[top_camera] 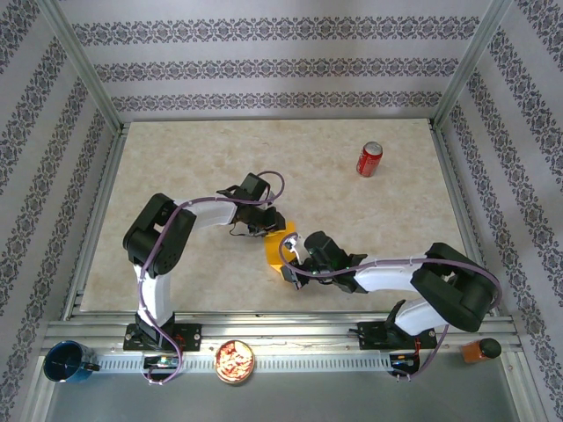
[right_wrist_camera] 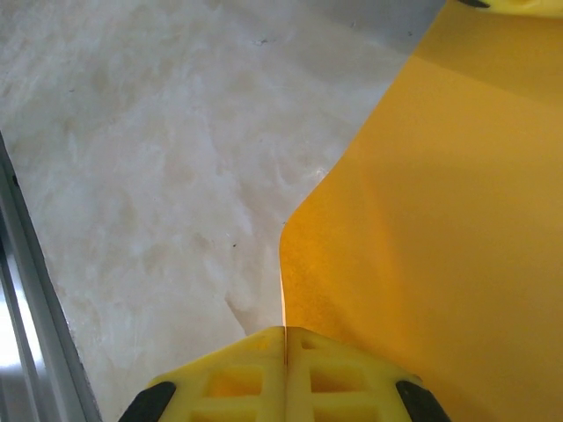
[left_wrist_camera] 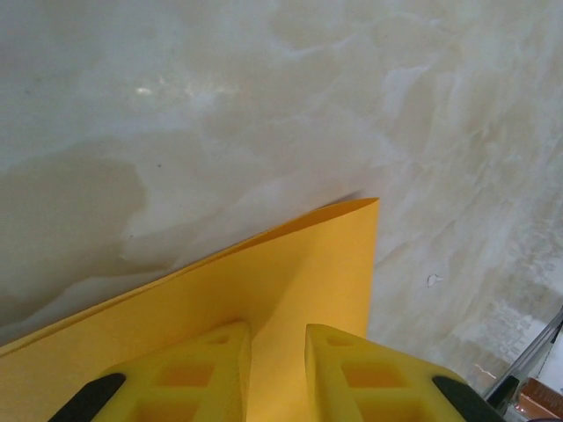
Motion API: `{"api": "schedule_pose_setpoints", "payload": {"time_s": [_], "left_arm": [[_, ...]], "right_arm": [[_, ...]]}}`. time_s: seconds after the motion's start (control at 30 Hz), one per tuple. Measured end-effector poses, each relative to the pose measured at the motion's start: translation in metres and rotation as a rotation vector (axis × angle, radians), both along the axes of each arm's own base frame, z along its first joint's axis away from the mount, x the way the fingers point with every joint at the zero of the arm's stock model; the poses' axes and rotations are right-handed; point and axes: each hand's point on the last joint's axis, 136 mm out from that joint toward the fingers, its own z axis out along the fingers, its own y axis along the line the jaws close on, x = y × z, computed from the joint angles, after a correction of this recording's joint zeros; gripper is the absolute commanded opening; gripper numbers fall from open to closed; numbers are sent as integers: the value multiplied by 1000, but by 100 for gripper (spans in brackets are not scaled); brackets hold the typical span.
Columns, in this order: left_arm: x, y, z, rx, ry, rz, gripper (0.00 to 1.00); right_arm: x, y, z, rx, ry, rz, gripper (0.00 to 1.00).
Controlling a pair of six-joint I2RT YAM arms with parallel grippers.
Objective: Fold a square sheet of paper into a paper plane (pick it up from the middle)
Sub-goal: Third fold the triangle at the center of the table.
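The square sheet of paper point(top_camera: 278, 245) is orange-yellow and sits at the table's middle, held up between both arms. In the right wrist view its curled edge point(right_wrist_camera: 440, 220) runs straight into the seam of my right gripper point(right_wrist_camera: 285, 332), which is shut on it. My right gripper point(top_camera: 293, 256) is at the sheet's near right side. My left gripper point(top_camera: 264, 226) is at the sheet's far left side. In the left wrist view the left gripper point(left_wrist_camera: 278, 330) has a narrow gap between its fingers, and the paper point(left_wrist_camera: 299, 264) lies in and beyond that gap, with a corner pointing away.
A red soda can point(top_camera: 369, 159) stands at the far right of the marble-patterned table point(top_camera: 176, 167). Along the near rail are a blue cup point(top_camera: 69, 362), a round dish of snacks point(top_camera: 235, 361) and an orange block point(top_camera: 479, 350). Metal frame posts edge the table.
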Motion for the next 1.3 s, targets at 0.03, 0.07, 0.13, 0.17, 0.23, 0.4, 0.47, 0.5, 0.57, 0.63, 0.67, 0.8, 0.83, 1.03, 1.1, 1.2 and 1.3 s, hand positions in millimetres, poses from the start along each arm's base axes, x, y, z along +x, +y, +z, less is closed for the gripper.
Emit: {"api": "schedule_pose_setpoints", "payload": {"time_s": [0.03, 0.07, 0.13, 0.17, 0.23, 0.4, 0.47, 0.5, 0.57, 0.63, 0.67, 0.8, 0.83, 1.03, 1.1, 1.2, 1.3], "left_arm": [[-1, 0, -1, 2, 3, -1, 23], [-1, 1, -3, 2, 5, -1, 23], [-2, 0, -3, -2, 4, -4, 23], [-2, 0, -3, -3, 3, -6, 23], [-2, 0, -3, -5, 1, -8, 23], [-3, -1, -3, -8, 1, -12, 23], [-3, -1, -3, -8, 1, -13, 23], [-3, -1, -3, -10, 2, -14, 23], [-3, -1, -3, -10, 2, -14, 23], [-3, -1, -3, -10, 3, -14, 23], [-3, -1, -3, -10, 3, -14, 23], [-3, -1, -3, -10, 2, -14, 23], [-3, -1, -3, -11, 2, -14, 23], [-4, -1, -4, -16, 0, -15, 23], [-4, -2, -4, -21, -2, -17, 23], [-4, -2, -4, -24, -5, -17, 23], [-4, -2, -4, -25, -8, -17, 23]], "right_arm": [[2, 0, 1, 4, 5, -4, 0], [4, 0, 1, 10, 13, -12, 0], [7, 0, 3, 23, 32, -23, 0], [9, 0, 3, 30, 45, -25, 0], [13, -2, 2, 39, 70, -34, 0], [22, -8, -1, 64, 142, -68, 0], [25, -10, -2, 68, 159, -77, 0], [25, -10, -3, 69, 164, -78, 0], [26, -11, -3, 70, 170, -84, 0], [28, -12, -4, 68, 177, -93, 0], [28, -13, -4, 66, 184, -100, 0], [33, -15, -9, 55, 208, -126, 1], [34, -16, -10, 53, 213, -133, 1], [36, -18, -12, 47, 222, -149, 1], [35, -18, -12, 45, 224, -149, 1], [36, -20, -14, 38, 230, -156, 1], [37, -22, -15, 31, 230, -165, 2]]}}
